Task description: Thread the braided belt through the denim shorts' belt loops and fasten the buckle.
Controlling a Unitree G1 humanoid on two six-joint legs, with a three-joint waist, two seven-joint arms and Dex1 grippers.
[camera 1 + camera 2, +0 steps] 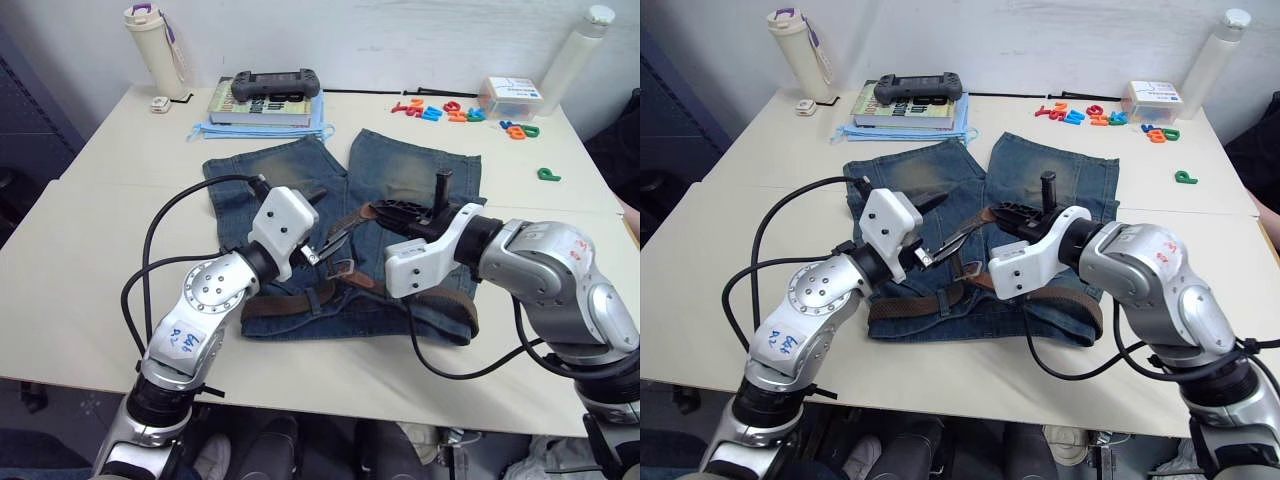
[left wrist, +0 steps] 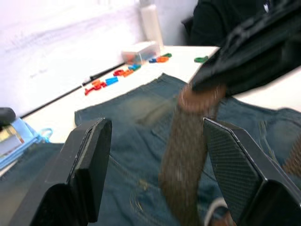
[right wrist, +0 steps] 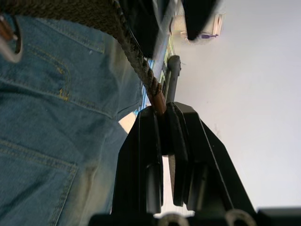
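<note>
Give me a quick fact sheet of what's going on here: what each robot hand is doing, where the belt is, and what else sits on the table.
Right gripper: shut on the braided belt's tip, holding it lifted above the shorts.
Left gripper: open, fingers either side of the raised belt, not gripping it.
Braided belt: partly lying along the waistband, one end raised.
Buckle: on the shorts, unfastened.
Denim shorts: flat on the table, waistband towards the robot.
Background: book with a game controller on top, coloured letters, two bottles.
</note>
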